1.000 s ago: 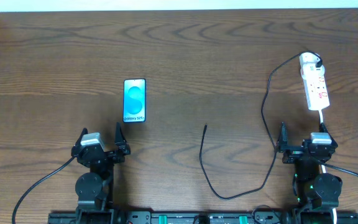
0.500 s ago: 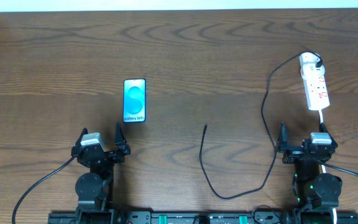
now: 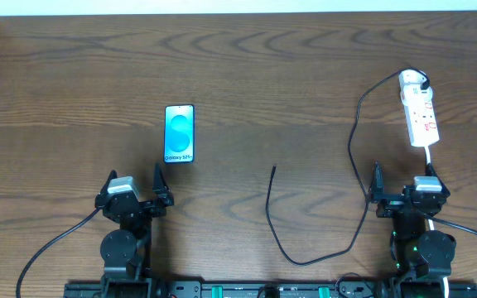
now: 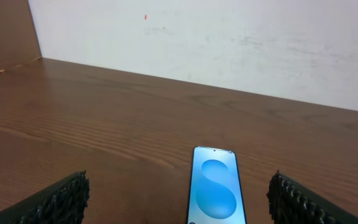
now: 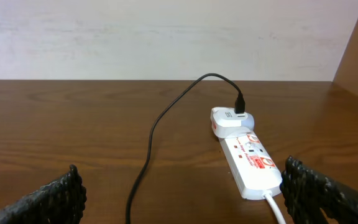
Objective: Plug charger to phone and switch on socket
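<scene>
Both idle and released: left gripper [image 3: 133,180] faces the phone [image 3: 180,133], right gripper [image 3: 404,180] the socket [image 3: 419,116]; grasp the charger [image 3: 269,203] just behind its loose tip on the surface [image 3: 238,66] between them, square to the phone's port.

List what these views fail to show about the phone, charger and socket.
1. The phone: its bottom end is cut off by the left wrist view's lower edge.
2. The charger: its plug tip is too small in the overhead view to tell its shape.
3. The socket: its switch positions are too small to read in either view showing it.
</scene>
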